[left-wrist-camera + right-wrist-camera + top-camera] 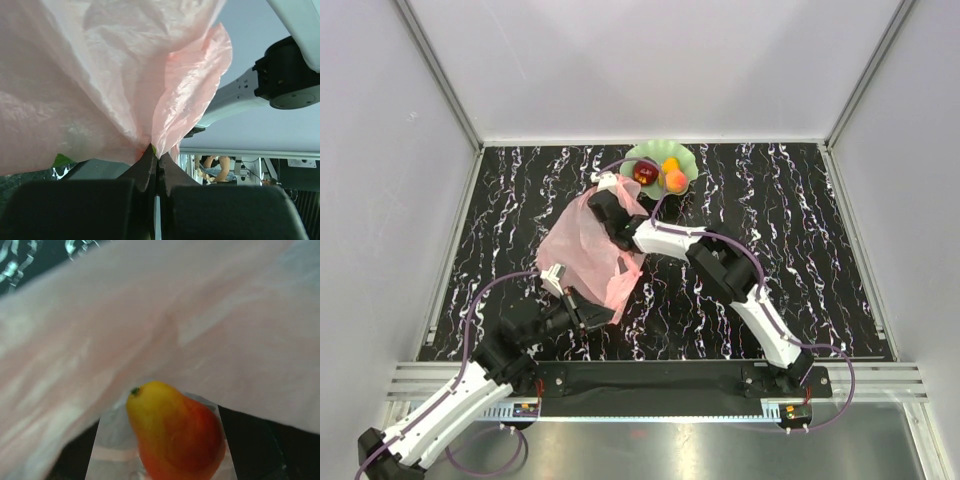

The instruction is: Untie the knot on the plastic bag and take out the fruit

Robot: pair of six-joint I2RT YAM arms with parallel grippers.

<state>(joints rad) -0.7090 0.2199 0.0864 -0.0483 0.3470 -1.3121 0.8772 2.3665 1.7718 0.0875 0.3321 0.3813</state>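
The pink plastic bag (588, 252) lies crumpled in the middle of the table. My left gripper (564, 286) is shut on the bag's near edge; in the left wrist view its fingertips (156, 151) pinch a fold of the bag (100, 75). My right gripper (607, 207) reaches into the bag's far end. In the right wrist view it (165, 450) is open at a yellow and red mango-like fruit (175, 435) under the pink film (150, 315). A dark red apple (645, 172), an orange peach (676, 181) and a small yellow-orange piece (670, 163) lie in the green dish (688, 156).
The green dish stands at the back of the black marbled table (780, 250), just beyond the bag. The right arm (280, 70) crosses above the bag. Grey walls close in the table at left, right and back.
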